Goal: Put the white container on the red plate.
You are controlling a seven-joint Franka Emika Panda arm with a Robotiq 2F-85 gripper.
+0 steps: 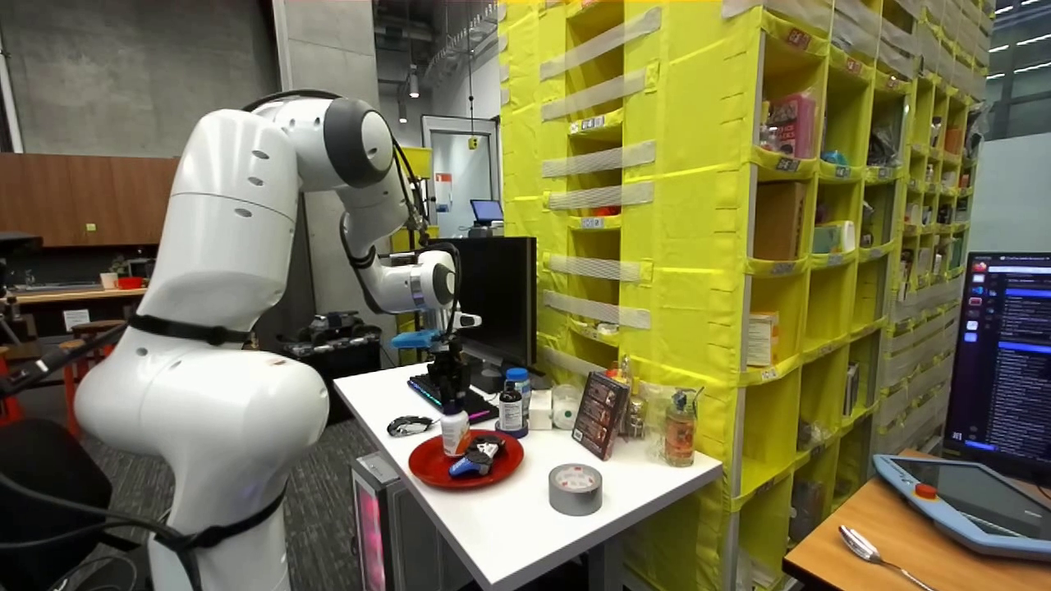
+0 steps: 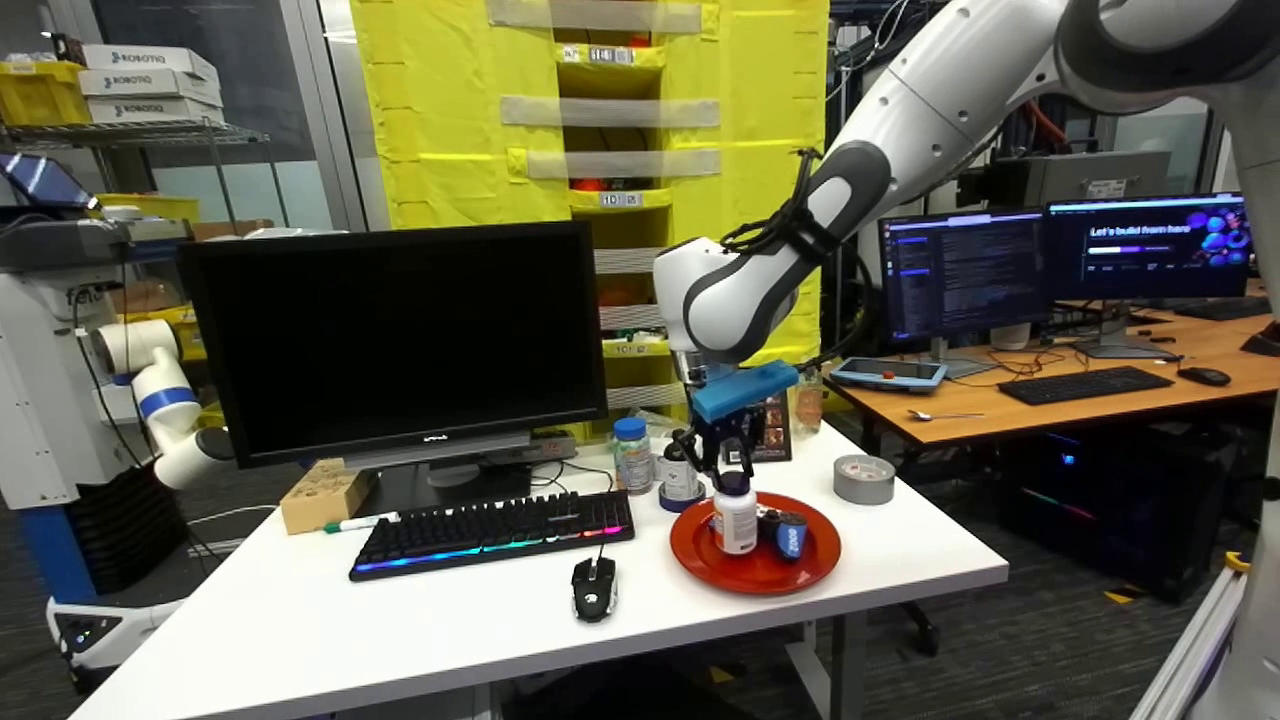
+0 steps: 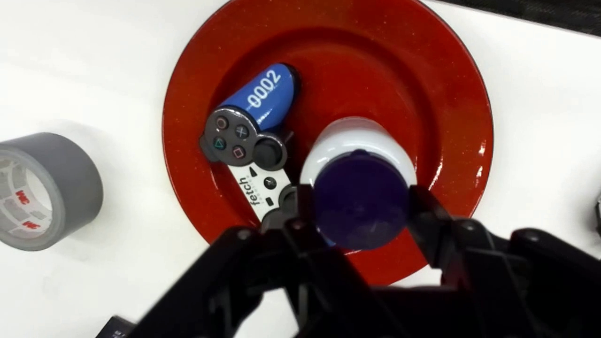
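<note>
Jaws grip a white pill bottle (image 2: pixel 737 529), best settled on the red plate (image 2: pixel 762 577) near the desk's (image 2: pixel 450 620) edge before release.

The white table (image 2: pixel 300 625) carries the red plate (image 2: pixel 752 575), keyboard (image 2: pixel 495 535), mouse (image 2: pixel 595 590), tape roll (image 2: pixel 862 488) and monitor (image 2: pixel 400 340).

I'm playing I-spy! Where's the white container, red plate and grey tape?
White container (image 2: pixel 736 524), in an exterior view: its body.
Red plate (image 3: pixel 463 110), wrist view: its rim.
Grey tape (image 3: pixel 80 171), wrist view: its outer side.
</note>
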